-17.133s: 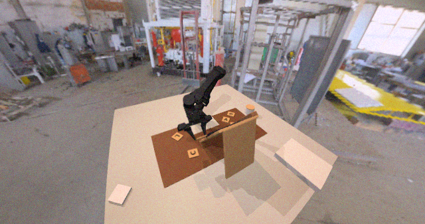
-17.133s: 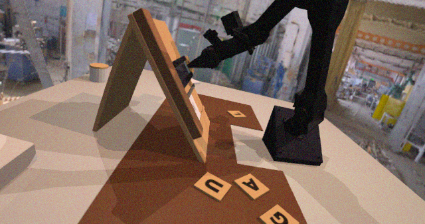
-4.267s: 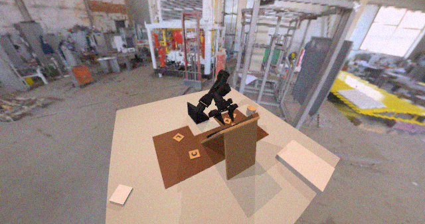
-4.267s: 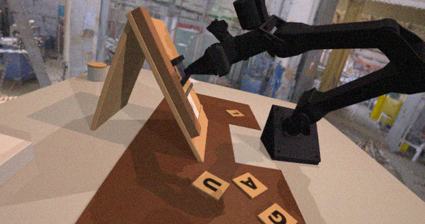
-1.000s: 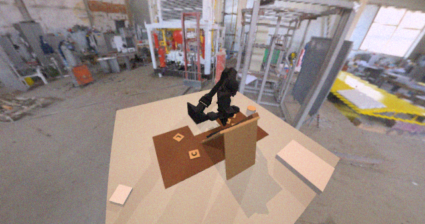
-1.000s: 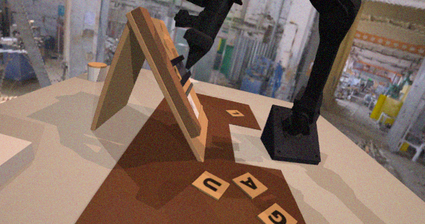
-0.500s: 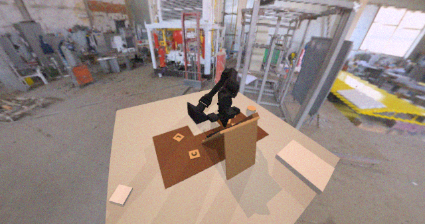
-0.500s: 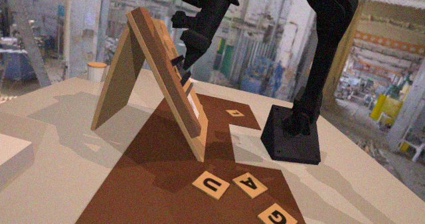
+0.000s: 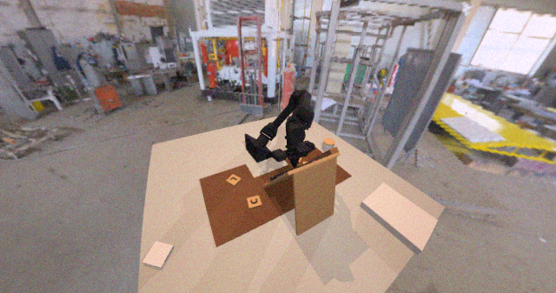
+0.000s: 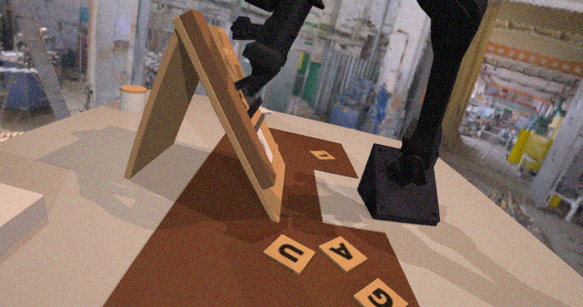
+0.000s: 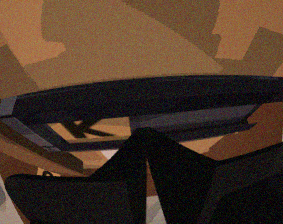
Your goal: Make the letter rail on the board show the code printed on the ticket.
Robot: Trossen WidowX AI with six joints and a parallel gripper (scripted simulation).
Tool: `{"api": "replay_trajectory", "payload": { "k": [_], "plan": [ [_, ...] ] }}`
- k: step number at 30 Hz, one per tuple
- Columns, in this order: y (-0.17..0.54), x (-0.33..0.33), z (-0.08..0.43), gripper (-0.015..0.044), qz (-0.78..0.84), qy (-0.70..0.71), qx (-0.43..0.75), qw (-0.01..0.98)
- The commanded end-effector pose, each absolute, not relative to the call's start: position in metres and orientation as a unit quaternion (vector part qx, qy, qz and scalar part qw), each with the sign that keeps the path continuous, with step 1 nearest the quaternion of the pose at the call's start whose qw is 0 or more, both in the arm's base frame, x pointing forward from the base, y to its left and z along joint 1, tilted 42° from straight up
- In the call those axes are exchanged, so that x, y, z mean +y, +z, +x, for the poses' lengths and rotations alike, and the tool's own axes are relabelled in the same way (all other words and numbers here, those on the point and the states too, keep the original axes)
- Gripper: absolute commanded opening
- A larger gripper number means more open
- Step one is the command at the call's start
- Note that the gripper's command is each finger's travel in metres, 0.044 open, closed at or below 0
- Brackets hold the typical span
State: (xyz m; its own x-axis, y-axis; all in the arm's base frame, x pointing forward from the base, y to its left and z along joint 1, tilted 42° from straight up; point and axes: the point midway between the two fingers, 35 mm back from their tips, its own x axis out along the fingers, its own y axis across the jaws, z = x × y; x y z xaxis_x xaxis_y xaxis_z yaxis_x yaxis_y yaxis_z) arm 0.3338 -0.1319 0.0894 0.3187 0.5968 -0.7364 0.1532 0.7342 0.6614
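A tile marked K (image 11: 87,131) sits in the dark letter rail (image 11: 152,95) (image 10: 255,107), toward the rail's left end in the wrist view; the rail right of it shows no tile. My gripper (image 11: 144,133) (image 10: 249,90) is shut and empty, its tips at the rail just right of the K tile. Whether they touch it is unclear. The rail is on the leaning board (image 9: 314,197) (image 10: 200,61). The white ticket (image 10: 265,145) is low on the board, its print unreadable. Tiles U (image 10: 290,253), A (image 10: 342,253) and G (image 10: 380,295) lie flat on the mat.
The brown mat (image 9: 221,223) (image 10: 205,261) runs under the board. Another tile (image 10: 322,155) lies beyond the board. A jar with an orange lid (image 9: 328,143) (image 10: 133,98) stands behind. A large pale block (image 9: 400,215) and a small one (image 9: 158,254) lie near the counter edges.
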Motion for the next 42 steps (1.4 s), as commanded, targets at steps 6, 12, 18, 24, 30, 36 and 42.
{"api": "replay_trajectory", "payload": {
  "k": [6,12,18,24,30,36,42],
  "plan": [
    [0.0880,-0.1304,0.3390,0.0000,0.334,0.150,0.563,0.741],
    [0.0868,-0.1297,0.3417,0.0000,0.334,0.150,0.563,0.741],
    [0.0869,-0.1296,0.3412,0.0000,0.334,0.150,0.563,0.741],
    [0.0888,-0.1282,0.3401,0.0000,0.334,0.150,0.563,0.741],
    [0.0901,-0.1267,0.3404,0.0000,0.334,0.150,0.563,0.741],
    [0.0913,-0.1252,0.3408,0.0000,0.334,0.150,0.563,0.741],
    [0.0925,-0.1237,0.3413,0.0000,0.334,0.150,0.563,0.741]
  ]
}}
